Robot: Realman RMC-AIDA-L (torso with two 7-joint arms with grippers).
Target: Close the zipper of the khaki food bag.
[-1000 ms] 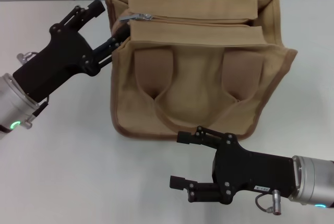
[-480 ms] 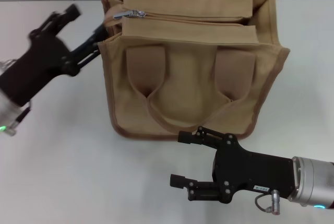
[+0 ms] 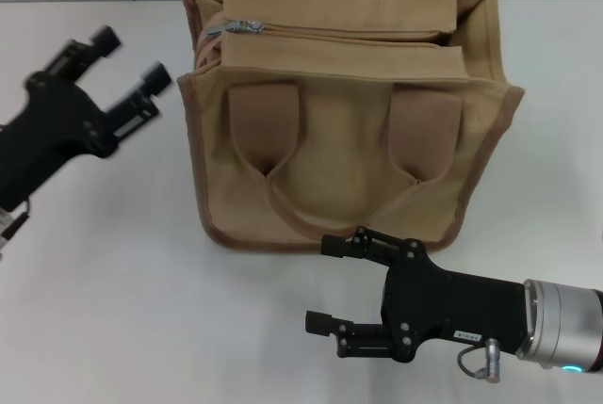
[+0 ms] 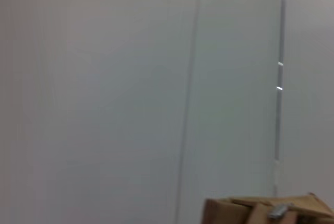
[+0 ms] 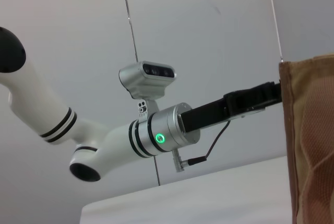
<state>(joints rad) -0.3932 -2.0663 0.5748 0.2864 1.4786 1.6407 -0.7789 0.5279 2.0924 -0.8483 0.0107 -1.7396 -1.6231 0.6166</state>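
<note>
Left claw (image 3: 127, 65): fingers spread, empty, just left of khaki food bag (image 3: 344, 112).
Zipper (image 3: 330, 35): pull tab at bag's left end.
Right claw (image 3: 341, 286): fingers apart, before bag, above tabletop (image 3: 113, 291).

The khaki food bag (image 3: 344, 117) is seen upright on the white counter (image 3: 141, 291), its zipper (image 3: 330, 31) pull at the far left end. The left gripper (image 3: 132, 70) is held left of the bag, apart from it, jaws spread. The right gripper (image 3: 334, 282) is held near the bag's front edge, jaws spread.
</note>
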